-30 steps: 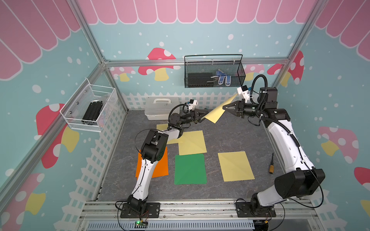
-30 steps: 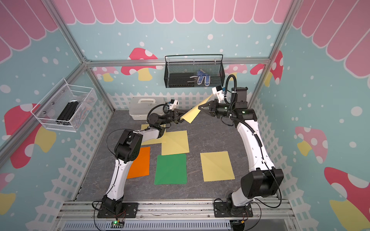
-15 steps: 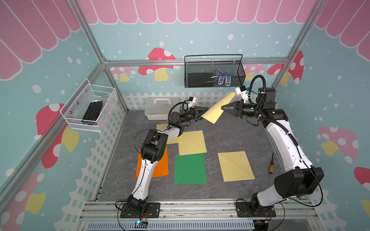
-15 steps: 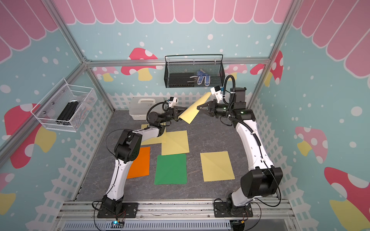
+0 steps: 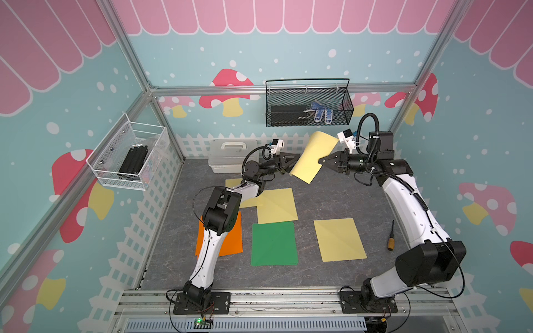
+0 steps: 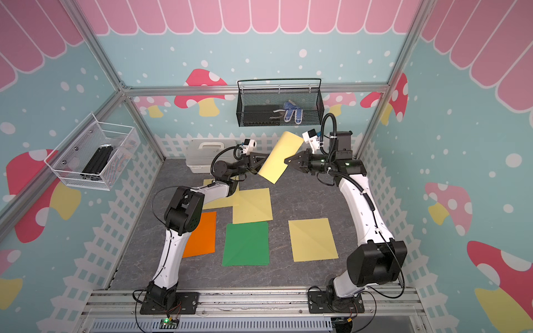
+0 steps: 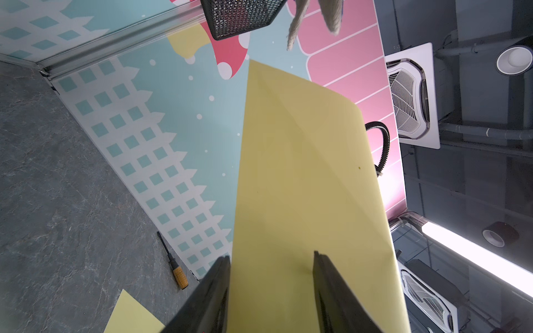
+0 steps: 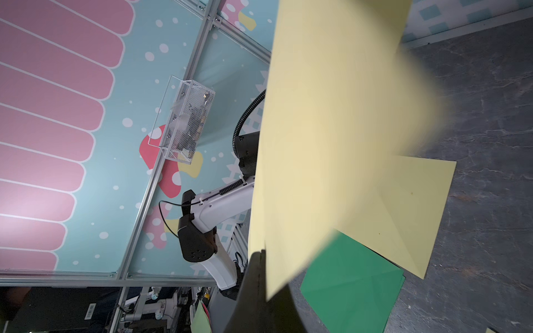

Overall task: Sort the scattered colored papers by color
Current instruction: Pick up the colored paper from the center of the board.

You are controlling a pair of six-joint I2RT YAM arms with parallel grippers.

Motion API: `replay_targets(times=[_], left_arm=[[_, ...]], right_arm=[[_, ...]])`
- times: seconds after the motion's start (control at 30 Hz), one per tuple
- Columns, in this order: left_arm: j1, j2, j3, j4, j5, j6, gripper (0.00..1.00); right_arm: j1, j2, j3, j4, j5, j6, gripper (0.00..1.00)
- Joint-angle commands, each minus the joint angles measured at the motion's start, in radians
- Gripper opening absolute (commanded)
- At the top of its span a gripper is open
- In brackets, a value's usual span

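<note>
Grey marbled bench (image 5: 331,199), mushroom-print walls. Right claw (image 5: 320,159) pinches one edge of pale yellow paper (image 5: 313,157), raised near the back, clear of the bench. Left claw (image 7: 271,255) spread, fingers (image 7: 213,288) astride the sheet's opposite edge. Green paper (image 5: 273,243) and orange paper (image 5: 232,239) lie flat.

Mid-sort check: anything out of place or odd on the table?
Yes: a screwdriver lies on the table beside the right arm, unrelated to the sorting. The yellow sheet pinched in the right hand curls over at its top.
</note>
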Motion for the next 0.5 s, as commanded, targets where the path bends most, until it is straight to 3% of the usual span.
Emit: replay_targets(times=[0.0,0.47], left_arm=[[0.001,-0.035,-0.001,0.049,0.003,-0.026,0.45],[0.004,-0.066,-0.054,0.049,0.018,0.004,0.41]], right_arm=[[-0.005,-0.051,-0.020,-0.126,0.056,-0.093,0.01],[-0.023,-0.044,0.021,-0.350,0.241,-0.260,0.02]])
